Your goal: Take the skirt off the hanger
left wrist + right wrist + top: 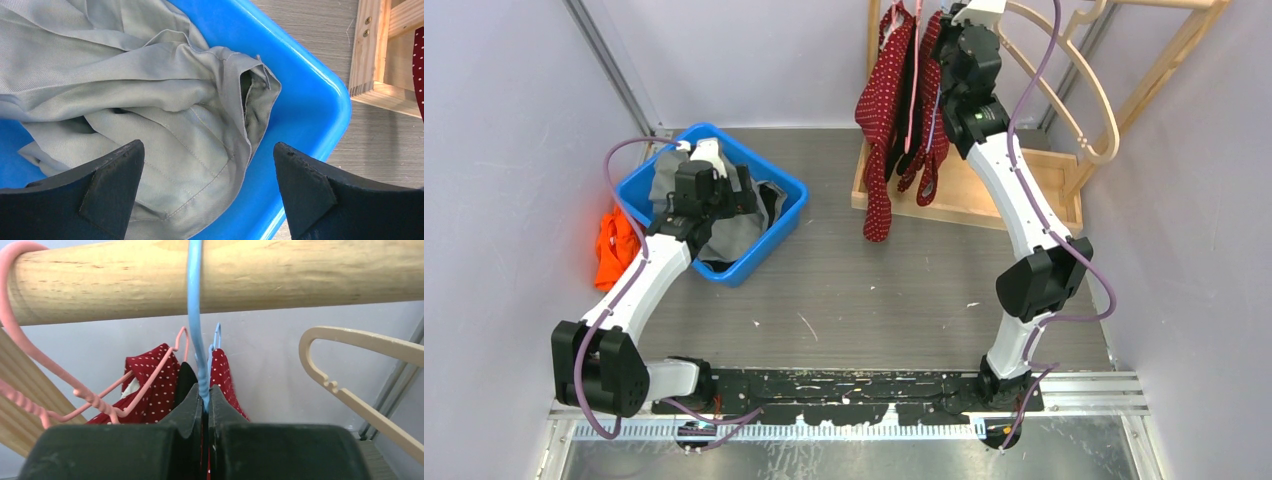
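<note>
Red white-dotted skirts [882, 110] hang from a wooden rail [210, 275] at the back. One hangs on a pink hanger [100, 400], one on a blue hanger [196, 320]; its red fabric [225, 377] shows behind my fingers. My right gripper [206, 401] is shut on the blue hanger's neck just below the rail; in the top view it [954, 30] is up at the rack. My left gripper [209, 160] is open and empty, hovering over grey cloth [150, 100] in the blue bin [315, 110]; in the top view it [696, 165] is over the bin.
The blue bin [789, 195] stands at the left with grey and dark clothes. An orange cloth [612, 245] lies left of it on the floor. Empty beige wooden hangers [350, 365] hang right of the blue one. The rack's wooden base [984, 190] sits at the back right.
</note>
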`<state>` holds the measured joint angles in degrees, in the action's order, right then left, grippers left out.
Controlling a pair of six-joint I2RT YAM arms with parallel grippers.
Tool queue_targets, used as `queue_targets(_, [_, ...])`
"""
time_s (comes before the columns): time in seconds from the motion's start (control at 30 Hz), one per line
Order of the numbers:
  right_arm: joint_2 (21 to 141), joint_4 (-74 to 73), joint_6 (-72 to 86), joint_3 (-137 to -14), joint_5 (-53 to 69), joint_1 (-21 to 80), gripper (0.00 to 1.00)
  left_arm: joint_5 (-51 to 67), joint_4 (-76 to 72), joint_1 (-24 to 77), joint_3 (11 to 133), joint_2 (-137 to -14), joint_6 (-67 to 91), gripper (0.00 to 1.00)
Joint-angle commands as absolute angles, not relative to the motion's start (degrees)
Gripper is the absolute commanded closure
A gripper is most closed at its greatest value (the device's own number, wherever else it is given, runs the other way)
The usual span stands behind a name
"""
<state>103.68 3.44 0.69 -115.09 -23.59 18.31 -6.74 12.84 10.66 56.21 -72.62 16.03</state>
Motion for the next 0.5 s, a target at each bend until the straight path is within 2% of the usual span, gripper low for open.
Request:
queue_targets(0.0, [102.57, 9.47, -2.63, -115.33, -24.76, 18.11, 0.99, -8.04, 10.45, 10.77, 56.36, -71.63, 15.13, 0.01])
queue_targets(0.3, [102.65, 4.86, -5.86, -125.68, -20.78, 18.12, 0.99, -8.61, 10.15, 10.8, 55.65, -71.11, 14.95, 0.01])
queue_targets(0.47, [99.57, 2.86, -5.55, -126.95, -18.87, 18.15, 0.99, -8.46, 9.93, 10.75, 55.79, -70.91, 15.25, 0.01])
